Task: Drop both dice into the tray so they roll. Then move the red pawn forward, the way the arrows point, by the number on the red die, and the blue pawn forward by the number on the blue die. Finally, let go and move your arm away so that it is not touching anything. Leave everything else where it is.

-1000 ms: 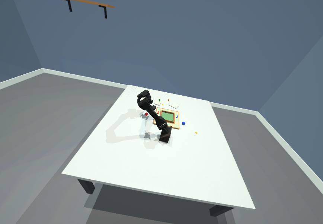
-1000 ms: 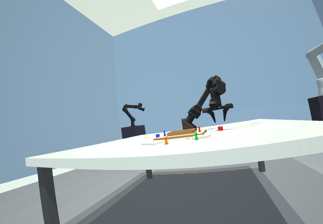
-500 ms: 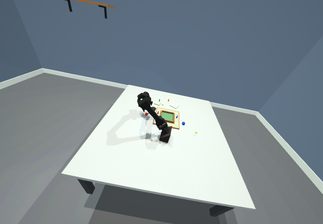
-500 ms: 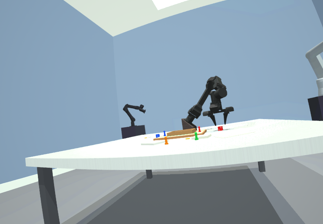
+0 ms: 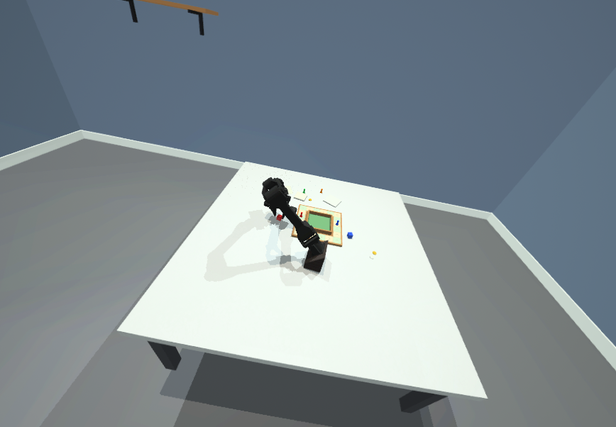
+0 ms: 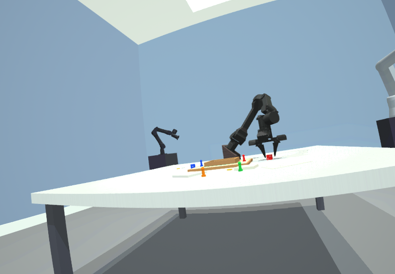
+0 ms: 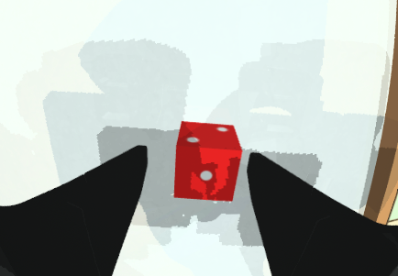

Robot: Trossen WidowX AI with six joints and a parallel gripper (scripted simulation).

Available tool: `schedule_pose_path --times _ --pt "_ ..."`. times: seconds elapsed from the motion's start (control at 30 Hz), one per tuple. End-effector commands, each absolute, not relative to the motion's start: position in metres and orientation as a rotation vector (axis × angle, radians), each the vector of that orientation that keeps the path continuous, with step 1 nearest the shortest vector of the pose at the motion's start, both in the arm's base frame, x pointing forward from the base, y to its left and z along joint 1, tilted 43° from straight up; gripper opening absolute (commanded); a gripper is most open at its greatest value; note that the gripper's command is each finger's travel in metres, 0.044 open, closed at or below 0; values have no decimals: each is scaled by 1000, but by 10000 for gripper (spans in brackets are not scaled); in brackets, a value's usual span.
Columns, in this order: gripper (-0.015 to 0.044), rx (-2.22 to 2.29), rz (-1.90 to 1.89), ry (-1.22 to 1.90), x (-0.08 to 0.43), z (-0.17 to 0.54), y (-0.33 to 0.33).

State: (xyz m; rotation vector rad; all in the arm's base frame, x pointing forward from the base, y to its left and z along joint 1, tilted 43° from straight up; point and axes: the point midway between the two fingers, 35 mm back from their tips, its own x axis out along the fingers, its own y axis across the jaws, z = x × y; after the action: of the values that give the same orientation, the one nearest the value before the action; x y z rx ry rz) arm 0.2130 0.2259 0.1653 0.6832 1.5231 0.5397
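The red die [image 5: 279,217] [image 6: 269,157] [image 7: 207,165] lies on the table left of the board in the top view. My gripper [image 6: 270,156] [image 7: 198,159] is open, its fingertips low on either side of the die, with a gap at each side. The blue die [image 5: 350,235] [image 6: 192,165] lies on the table beside the board. The red pawn [image 5: 301,214] [image 6: 243,158] and the blue pawn [image 5: 337,223] [image 6: 201,163] stand on the board [image 5: 316,240] [image 7: 390,160]. The tray [image 5: 319,221] [image 6: 221,161] on the board shows a bare green floor.
A green pawn [image 5: 304,191] [image 6: 240,166] and an orange pawn [image 5: 321,191] [image 6: 203,172] stand behind the board in the top view, near pale flat pieces [image 5: 332,201] [image 6: 184,175]. Small yellow discs [image 5: 374,252] [image 6: 229,169] lie on the table [image 5: 278,323].
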Motion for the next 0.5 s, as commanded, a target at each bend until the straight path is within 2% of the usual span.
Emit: schedule_pose_path --times 0.0,0.33,0.43,0.47 --pt "144 684 525 1532 213 161 226" --pt "77 684 525 1532 213 161 226" --pt "0 683 525 1533 213 162 225" --pt "0 681 526 1533 214 163 224"
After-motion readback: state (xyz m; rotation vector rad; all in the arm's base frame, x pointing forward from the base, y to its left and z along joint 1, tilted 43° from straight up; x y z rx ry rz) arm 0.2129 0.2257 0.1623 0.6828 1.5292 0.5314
